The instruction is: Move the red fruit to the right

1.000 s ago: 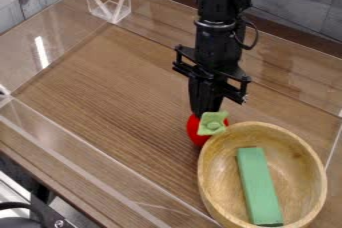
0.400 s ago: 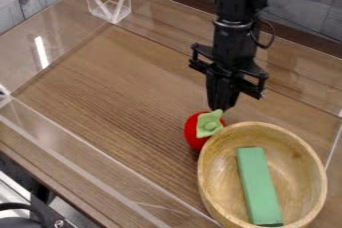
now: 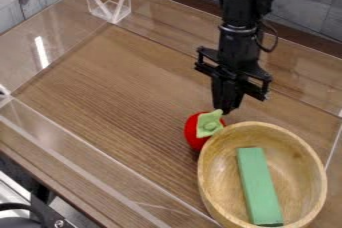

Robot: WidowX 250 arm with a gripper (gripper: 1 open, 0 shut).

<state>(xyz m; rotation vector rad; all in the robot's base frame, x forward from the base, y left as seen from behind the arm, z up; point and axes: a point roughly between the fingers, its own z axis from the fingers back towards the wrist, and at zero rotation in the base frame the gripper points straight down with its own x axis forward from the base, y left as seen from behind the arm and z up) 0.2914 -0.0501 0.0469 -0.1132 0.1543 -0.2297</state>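
Observation:
The red fruit, small and bright red with a light green cap, lies on the wooden table against the left rim of the wooden bowl. My gripper points almost straight down, its tips just behind and to the right of the fruit, near the bowl's far rim. The jaws are shut with nothing between them. I cannot tell whether the tips touch the fruit.
A flat green rectangular block lies inside the bowl. Clear acrylic walls fence the tabletop, and a clear folded stand sits at the back left. Bare wood stretches left of the fruit.
The gripper has shifted to the right, from over the fruit to beside it, so the fruit and its green cap show more fully. The fruit itself has moved slightly.

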